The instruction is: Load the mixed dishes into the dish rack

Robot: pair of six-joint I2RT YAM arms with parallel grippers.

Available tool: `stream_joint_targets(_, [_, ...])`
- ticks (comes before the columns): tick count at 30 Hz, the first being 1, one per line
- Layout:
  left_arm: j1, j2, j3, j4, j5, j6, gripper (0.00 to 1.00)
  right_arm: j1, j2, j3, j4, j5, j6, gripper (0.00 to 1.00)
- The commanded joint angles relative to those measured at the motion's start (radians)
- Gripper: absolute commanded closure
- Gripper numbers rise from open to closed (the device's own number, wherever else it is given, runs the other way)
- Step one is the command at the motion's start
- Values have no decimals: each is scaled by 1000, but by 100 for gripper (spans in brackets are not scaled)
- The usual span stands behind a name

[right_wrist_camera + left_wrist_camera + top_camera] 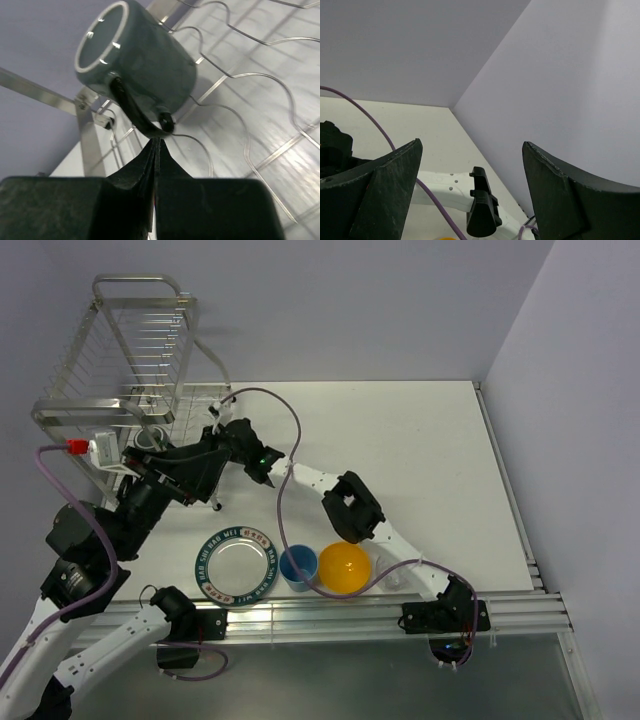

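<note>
The dark green-grey mug (145,65) stands on the wavy wires of the dish rack (240,75). Its handle points at my right gripper (159,142), which is shut, the tips touching the handle's outer curve with nothing between them. From above, the mug (148,440) shows in the lower tier of the rack (130,340); the left arm covers the right gripper there. My left gripper (471,142) is open and empty in the air, pointing right, beside the rack (268,472). The plate (237,565), light blue cup (297,565), orange-yellow bowl (344,567) and clear glass (388,575) stand near the front edge.
The two arms cross just right of the rack, and the right arm's elbow (350,505) hangs above the bowl. A purple cable (290,430) loops over the table. Walls close off the back and the right side.
</note>
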Motion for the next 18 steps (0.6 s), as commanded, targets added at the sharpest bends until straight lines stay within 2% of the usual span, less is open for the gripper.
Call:
stream_joint_targets(1, [-1, 30, -2, 14, 9, -8, 13, -51, -115, -44, 51, -3, -26, 100])
stream_joint_targets(6, [-3, 66, 3, -33, 0, -20, 13, -136, -282, -188, 59, -16, -62, 100])
stream_joint_targets(7, [-1, 73, 6, -43, 0, -22, 13, -144, -319, -220, 65, -12, -76, 96])
stream_joint_targets(8, [-3, 79, 11, -65, 1, -26, 14, -155, -392, -291, 72, -11, -87, 84])
stream_joint_targets(11, [-3, 94, 33, -84, 14, -40, 14, -170, -543, -441, 89, 12, -99, 67])
stream_joint_targets(14, [-1, 97, 50, -95, 49, -58, 15, -184, -711, -628, 111, 66, -98, 58])
stream_joint_targets(17, [-1, 128, 72, -124, 104, -69, 16, -193, -880, -757, -16, 211, -118, 52])
stream_joint_targets(18, [-1, 155, 78, -159, 116, -74, 17, -196, -911, -761, -197, 265, -119, 51])
